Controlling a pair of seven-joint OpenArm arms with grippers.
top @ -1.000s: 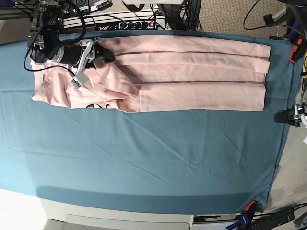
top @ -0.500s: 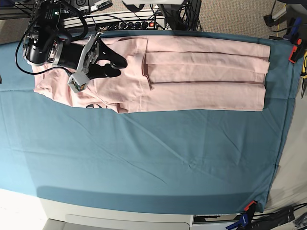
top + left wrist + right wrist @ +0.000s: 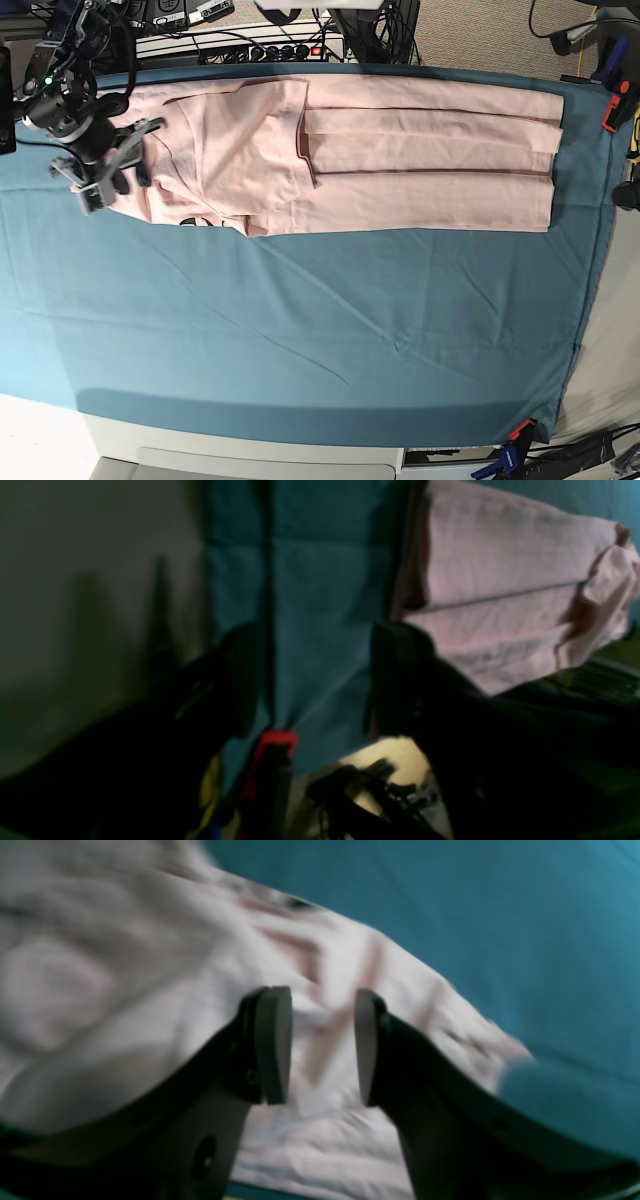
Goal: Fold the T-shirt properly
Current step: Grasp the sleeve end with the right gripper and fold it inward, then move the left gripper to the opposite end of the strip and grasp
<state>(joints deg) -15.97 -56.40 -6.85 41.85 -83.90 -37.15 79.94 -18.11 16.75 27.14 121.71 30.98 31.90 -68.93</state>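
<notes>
The right gripper [image 3: 320,1045] has its jaws parted and empty above the one T-shirt [image 3: 400,150]; the left gripper [image 3: 312,680], also spread and empty, hangs over the teal cloth [image 3: 300,330]. Since half a second ago, the right gripper has backed farther left to the shirt's left end, and the shirt lies folded lengthwise along the cloth's far edge.

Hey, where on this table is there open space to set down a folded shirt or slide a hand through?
The teal cloth is bare from the T-shirt to its near edge. A narrow bare strip runs between the shirt's right end and the cloth's right edge. It is crowded far left, where the right hand sits open at the shirt's end. The left hand is open.
</notes>
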